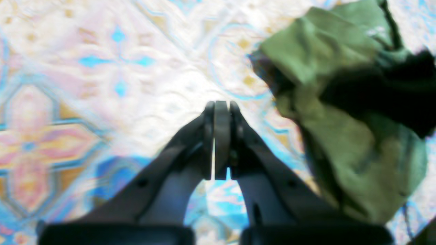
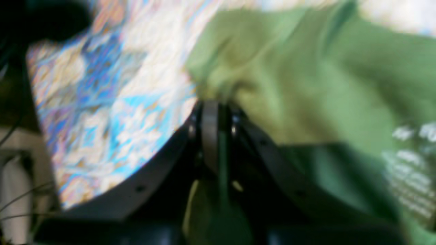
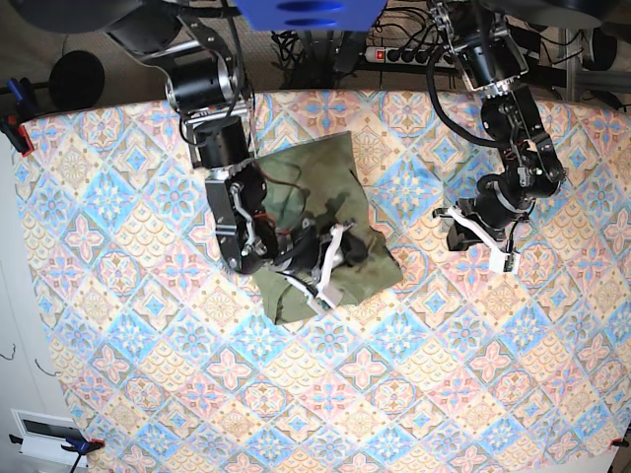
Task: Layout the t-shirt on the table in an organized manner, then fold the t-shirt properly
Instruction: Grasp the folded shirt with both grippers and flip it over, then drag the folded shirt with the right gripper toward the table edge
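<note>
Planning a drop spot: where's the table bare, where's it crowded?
Bare: the table's whole near half below the shirt, and its left side. Crowded: centre, where the right gripper has shut on the shirt; the left gripper hangs beside it, shut.

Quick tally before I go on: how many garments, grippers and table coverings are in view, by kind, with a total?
Olive-green t-shirt: 1, bunched up, pinched by the right gripper
Grippers: 2, the left gripper shut and empty beside the shirt
Tile-patterned tablecloth: 1
Total: 4
</note>
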You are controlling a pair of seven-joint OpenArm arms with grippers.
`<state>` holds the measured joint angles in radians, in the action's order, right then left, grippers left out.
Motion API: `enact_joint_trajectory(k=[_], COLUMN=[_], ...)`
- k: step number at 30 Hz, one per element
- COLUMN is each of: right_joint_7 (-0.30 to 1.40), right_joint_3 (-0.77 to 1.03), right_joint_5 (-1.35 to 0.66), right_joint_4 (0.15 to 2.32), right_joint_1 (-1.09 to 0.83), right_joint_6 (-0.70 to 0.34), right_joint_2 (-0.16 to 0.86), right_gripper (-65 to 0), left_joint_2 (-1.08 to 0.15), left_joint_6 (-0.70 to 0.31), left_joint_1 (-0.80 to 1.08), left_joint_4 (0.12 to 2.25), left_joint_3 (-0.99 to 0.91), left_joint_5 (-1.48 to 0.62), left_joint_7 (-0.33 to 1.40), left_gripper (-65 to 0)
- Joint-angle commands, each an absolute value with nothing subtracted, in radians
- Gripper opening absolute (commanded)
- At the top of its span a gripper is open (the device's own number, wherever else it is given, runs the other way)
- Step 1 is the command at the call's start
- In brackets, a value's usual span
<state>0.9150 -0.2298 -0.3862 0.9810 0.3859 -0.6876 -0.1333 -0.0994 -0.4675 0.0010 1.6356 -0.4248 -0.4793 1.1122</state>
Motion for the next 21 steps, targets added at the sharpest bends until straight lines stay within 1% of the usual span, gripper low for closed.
enact_joint_trajectory(k=[1, 5, 11, 21], right_joint_7=[0.891, 0.852, 0.857, 0.849], right_joint_3=[-0.234, -0.228, -0.226, -0.225], right_joint_5=[-0.380, -0.274, -0.239, -0.243], right_joint_4=[0.977, 0.908, 0.888, 0.889], right_joint_1=[0.398, 0.395, 0.366, 0.306], right_joint_6=[-0.698, -0.698, -0.698, -0.698], right_joint_2=[-0.157, -0.157, -0.157, 0.004], right_gripper=[-61.2, -61.2, -61.2, -61.2], left_joint_2=[-0.110, -0.111, -0.111, -0.111], left_joint_6=[-0.472, -0.472, -0.472, -0.472], left_joint_1=[-0.013, -0.008, -0.008, -0.008], left_joint_4=[1.659, 1.661, 1.661, 1.667], left_joint_3=[-0.426, -0.426, -0.426, -0.427], left_joint_5=[-0.510, -0.538, -0.544, -0.544], left_joint_7=[1.092, 1.092, 1.092, 1.092], left_gripper=[-65.0, -65.0, -65.0, -65.0])
